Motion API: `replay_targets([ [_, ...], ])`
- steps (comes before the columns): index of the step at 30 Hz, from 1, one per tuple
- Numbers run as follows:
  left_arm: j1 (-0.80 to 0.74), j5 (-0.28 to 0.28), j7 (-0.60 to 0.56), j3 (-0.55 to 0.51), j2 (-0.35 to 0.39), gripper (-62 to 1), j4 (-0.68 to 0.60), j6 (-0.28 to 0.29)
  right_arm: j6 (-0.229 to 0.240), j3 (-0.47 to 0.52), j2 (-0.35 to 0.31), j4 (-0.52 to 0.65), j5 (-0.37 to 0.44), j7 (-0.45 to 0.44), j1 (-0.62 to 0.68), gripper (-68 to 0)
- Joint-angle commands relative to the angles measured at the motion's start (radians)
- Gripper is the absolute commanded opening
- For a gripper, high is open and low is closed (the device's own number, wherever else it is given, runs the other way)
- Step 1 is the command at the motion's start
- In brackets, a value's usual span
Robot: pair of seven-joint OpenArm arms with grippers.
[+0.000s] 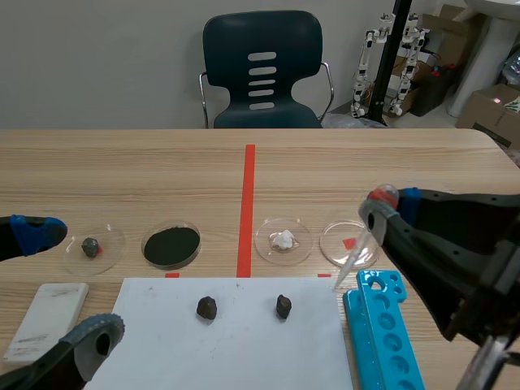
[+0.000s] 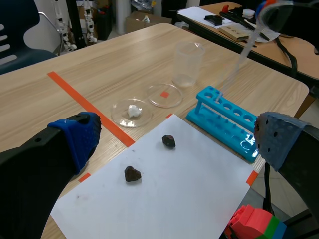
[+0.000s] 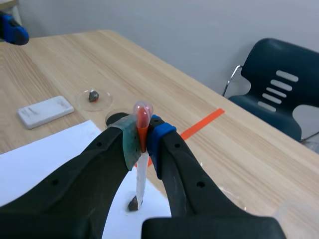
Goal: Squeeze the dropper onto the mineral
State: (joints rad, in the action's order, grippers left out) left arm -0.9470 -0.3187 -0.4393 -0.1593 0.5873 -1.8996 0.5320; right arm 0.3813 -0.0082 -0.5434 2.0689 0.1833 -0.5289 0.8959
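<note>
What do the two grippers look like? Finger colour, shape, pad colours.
Same build: the left gripper and the right gripper each have two thick, rounded black fingers. Each carries one blue pad and one grey dotted pad; the right one's grey pad looks greenish.

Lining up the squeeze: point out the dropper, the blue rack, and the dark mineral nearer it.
dropper (image 3: 141, 177): right wrist view, lower stem.
blue rack (image 1: 382, 325): scene view, top face.
dark mineral (image 1: 283, 305): scene view, its middle.

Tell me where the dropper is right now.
In the scene view the dropper is at the right, clamped in the right gripper, its tip slanting down close to the rightmost petri dish and the blue rack.
</note>
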Motion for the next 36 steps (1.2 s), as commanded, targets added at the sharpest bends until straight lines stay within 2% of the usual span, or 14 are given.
replay_targets([
  [1, 0.003, -0.013, -0.016, 0.003, -0.005, 1.4, -0.009, 0.002, 0.0, 0.01, -0.002, 0.006, 0.012, -0.042, 0.026, -66.5],
  [5, 0.003, -0.013, -0.016, 0.003, -0.005, 1.4, -0.009, 0.002, 0.0, 0.045, -0.002, 0.006, 0.011, -0.117, 0.113, -66.5],
  [9, 0.003, -0.013, -0.016, 0.003, -0.005, 1.4, -0.009, 0.002, 0.0, 0.066, -0.001, 0.006, 0.011, -0.153, 0.161, -66.5],
  [36, 0.003, -0.013, -0.016, 0.003, -0.005, 1.4, -0.009, 0.002, 0.0, 0.073, -0.002, 0.006, 0.01, -0.125, 0.168, -66.5],
])
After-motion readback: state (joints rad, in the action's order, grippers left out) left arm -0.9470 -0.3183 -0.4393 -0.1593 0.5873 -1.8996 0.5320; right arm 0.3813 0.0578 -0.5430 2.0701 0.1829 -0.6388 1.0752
